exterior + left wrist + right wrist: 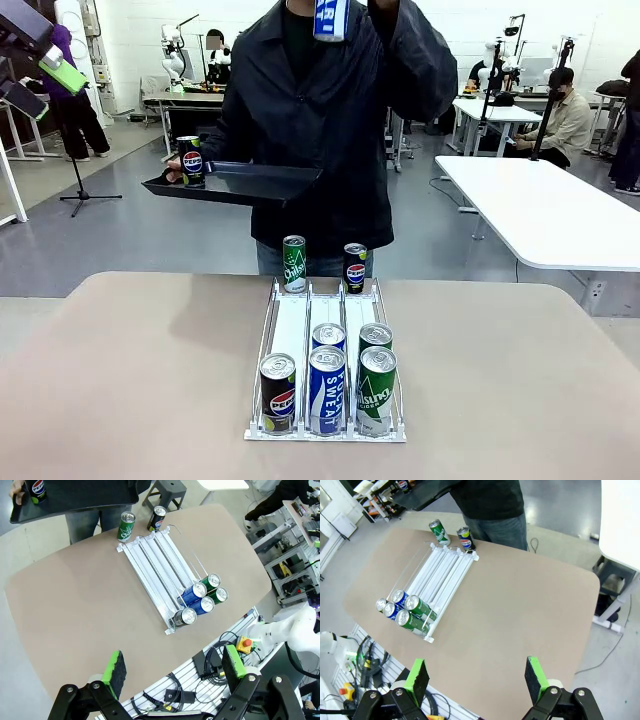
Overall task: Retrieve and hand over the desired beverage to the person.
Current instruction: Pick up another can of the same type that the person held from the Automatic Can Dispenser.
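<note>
The person (pixel 330 130) in a dark jacket stands at the table's far side. One hand holds a black tray (pixel 250 185) carrying a Pepsi can (pixel 190 160); the other lifts a blue-and-white can (pixel 330 18) to head height. A white three-lane rack (pixel 290 320) holds several cans, with a black Pepsi (pixel 277 392), a blue Pocari Sweat (pixel 326 390) and a green can (pixel 376 390) in front. My left gripper (pixel 175 665) hangs open and empty high above the table's near edge, also visible as the left gripper (pixel 40 85) at top left. My right gripper (pixel 476 674) is open and empty too.
A green can (pixel 294 264) and a Pepsi can (pixel 355 267) stand on the beige table (pixel 120 380) just beyond the rack's far end. Cables and a red stop button (pixel 245 643) lie below the near edge. A white table (pixel 540 210) stands behind at right.
</note>
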`<state>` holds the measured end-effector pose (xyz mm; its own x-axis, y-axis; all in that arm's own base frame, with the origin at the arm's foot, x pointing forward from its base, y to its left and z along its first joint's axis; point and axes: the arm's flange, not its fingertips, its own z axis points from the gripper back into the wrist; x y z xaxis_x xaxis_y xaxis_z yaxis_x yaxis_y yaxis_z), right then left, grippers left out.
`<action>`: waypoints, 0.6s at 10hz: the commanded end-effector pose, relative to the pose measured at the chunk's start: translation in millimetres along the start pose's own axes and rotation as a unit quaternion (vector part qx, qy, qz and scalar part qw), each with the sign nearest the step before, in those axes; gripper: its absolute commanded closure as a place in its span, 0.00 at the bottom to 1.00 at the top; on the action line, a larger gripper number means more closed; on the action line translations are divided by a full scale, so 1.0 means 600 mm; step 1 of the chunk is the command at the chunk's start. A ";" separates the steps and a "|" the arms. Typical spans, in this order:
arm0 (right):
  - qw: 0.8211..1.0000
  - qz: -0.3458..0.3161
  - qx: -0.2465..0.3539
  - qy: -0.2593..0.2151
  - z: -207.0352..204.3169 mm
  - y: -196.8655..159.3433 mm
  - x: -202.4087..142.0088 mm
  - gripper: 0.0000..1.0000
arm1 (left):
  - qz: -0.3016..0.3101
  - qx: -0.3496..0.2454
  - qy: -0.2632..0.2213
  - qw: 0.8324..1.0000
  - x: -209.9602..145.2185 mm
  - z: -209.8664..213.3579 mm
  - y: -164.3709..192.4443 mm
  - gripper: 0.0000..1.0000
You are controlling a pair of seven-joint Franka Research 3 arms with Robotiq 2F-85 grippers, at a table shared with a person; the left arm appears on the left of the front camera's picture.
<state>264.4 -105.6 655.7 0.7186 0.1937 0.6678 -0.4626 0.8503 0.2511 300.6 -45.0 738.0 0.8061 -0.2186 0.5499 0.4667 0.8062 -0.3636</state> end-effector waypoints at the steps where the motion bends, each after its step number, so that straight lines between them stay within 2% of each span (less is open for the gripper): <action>1: 1.000 0.004 0.016 -0.005 -0.002 0.000 0.000 0.00 | -0.006 -0.005 0.001 1.000 -0.001 0.001 0.000 0.00; 6: 1.000 0.004 0.016 -0.005 -0.002 0.000 0.000 0.00 | -0.006 -0.005 0.001 1.000 -0.001 0.001 0.000 0.00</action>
<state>264.4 -105.6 655.7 0.7186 0.1937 0.6679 -0.4626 0.8503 0.2511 300.6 -45.0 738.0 0.8061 -0.2186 0.5499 0.4666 0.8063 -0.3636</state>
